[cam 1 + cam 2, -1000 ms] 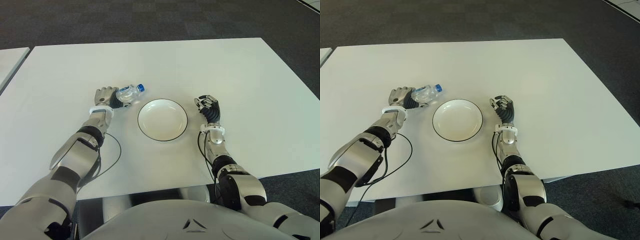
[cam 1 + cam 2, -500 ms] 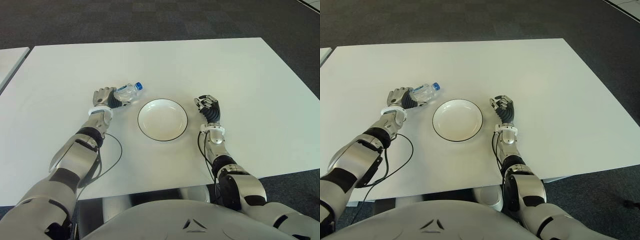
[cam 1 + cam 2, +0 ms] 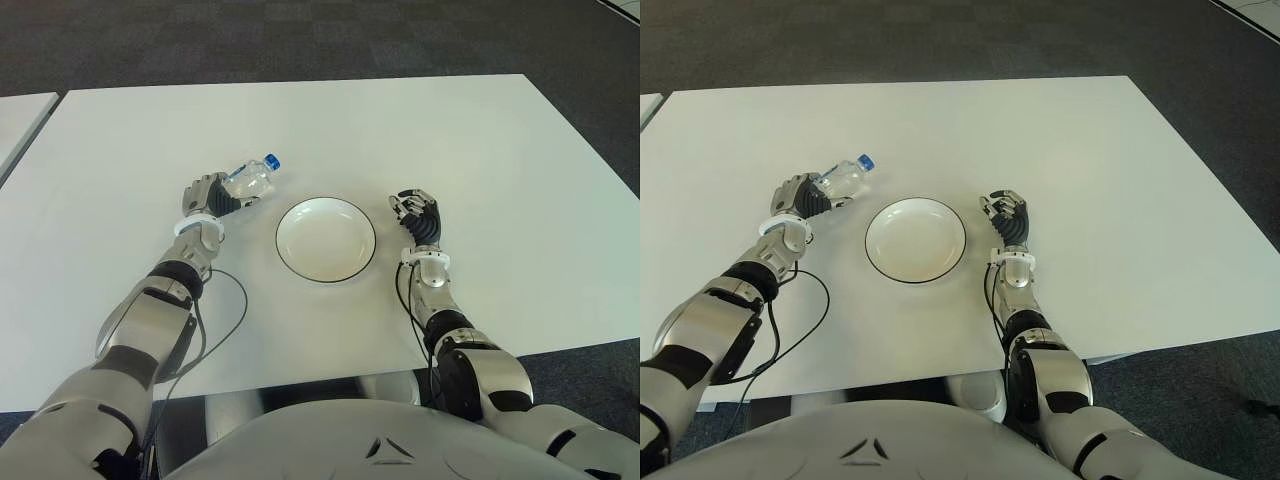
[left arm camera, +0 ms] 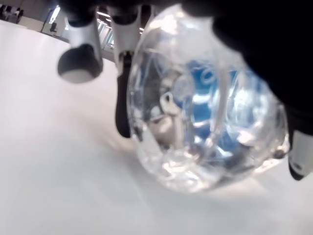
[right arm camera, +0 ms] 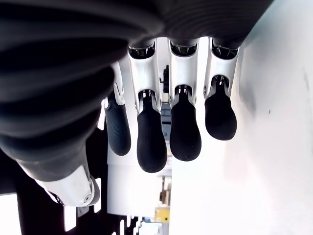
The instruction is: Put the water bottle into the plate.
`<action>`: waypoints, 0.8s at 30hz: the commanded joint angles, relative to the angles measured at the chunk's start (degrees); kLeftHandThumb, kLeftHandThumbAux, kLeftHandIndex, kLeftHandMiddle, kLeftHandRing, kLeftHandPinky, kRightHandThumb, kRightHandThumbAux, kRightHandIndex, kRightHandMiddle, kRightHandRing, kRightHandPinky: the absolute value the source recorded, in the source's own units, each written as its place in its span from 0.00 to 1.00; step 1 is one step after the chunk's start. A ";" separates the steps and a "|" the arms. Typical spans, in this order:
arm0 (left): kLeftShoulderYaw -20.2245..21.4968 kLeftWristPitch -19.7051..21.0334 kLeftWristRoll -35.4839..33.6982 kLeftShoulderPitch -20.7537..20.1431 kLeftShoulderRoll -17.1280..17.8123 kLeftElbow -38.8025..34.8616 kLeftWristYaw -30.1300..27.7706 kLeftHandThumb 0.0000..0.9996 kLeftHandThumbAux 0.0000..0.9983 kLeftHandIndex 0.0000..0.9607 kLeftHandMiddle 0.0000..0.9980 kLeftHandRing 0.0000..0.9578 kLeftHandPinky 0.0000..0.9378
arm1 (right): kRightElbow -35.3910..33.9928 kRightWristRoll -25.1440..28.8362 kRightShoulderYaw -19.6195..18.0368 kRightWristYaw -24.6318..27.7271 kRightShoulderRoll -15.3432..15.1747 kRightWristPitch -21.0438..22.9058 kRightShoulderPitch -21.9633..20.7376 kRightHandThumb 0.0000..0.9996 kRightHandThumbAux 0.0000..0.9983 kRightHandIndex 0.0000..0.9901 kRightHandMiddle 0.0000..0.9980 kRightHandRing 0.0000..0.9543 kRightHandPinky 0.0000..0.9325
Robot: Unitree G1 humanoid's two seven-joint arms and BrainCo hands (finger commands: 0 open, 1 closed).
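A small clear water bottle (image 3: 250,176) with a blue cap is held in my left hand (image 3: 211,193), left of the plate, its cap end tilted up and away. In the left wrist view the bottle (image 4: 205,117) fills the frame with fingers (image 4: 80,54) wrapped around it, close above the white table. The white plate (image 3: 325,239) with a dark rim lies at the table's middle and holds nothing. My right hand (image 3: 415,213) shows to the right of the plate, its fingers (image 5: 151,142) curled and holding nothing.
The white table (image 3: 400,130) stretches wide behind and to both sides of the plate. A dark cable (image 3: 225,310) loops on the table beside my left forearm. A second white surface (image 3: 15,120) shows at the far left, and dark carpet lies beyond.
My left hand has lifted and tilted the bottle, raising its cap end up and away from the table. The right hand and the plate have not moved.
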 commanded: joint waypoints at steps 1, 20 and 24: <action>2.55 -0.58 -1.92 1.02 1.23 -7.63 -0.31 0.85 0.67 0.42 0.54 0.91 0.92 | 0.81 0.43 0.20 0.31 0.25 1.51 1.25 0.71 0.73 0.44 0.70 0.73 0.75; 6.53 4.28 -0.88 9.84 2.47 -36.98 -2.93 0.85 0.67 0.41 0.54 0.91 0.91 | 0.98 0.61 -0.08 0.04 0.40 1.93 1.02 0.71 0.73 0.44 0.69 0.72 0.75; 7.04 4.66 -0.86 12.06 2.33 -42.56 -4.25 0.85 0.67 0.41 0.54 0.91 0.91 | 0.93 0.58 -0.04 0.01 0.46 2.03 1.02 0.71 0.73 0.44 0.69 0.72 0.74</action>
